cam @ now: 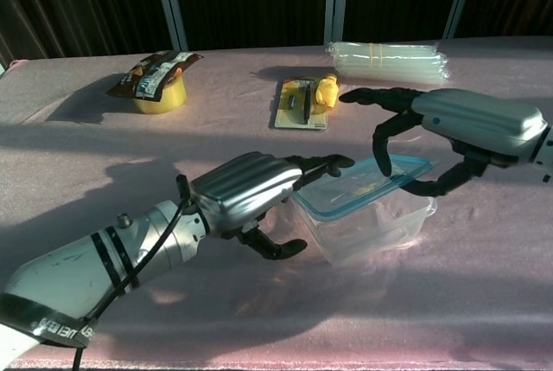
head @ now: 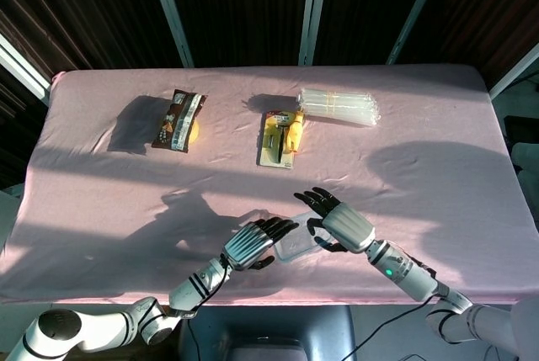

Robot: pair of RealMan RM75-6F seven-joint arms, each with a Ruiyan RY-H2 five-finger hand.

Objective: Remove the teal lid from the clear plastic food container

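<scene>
Robot hands [cam: 246, 194] flanking container [cam: 367, 215]

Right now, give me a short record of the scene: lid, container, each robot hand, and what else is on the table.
lid: teal-rimmed, tilted, right edge raised off the container
container: clear, on the pink table, near the front edge
right robot hand: holds the lid's right edge
left robot hand: fingers on the container's left side
far side: snack pack on yellow tape roll, yellow carded item, clear tube bundle
</scene>
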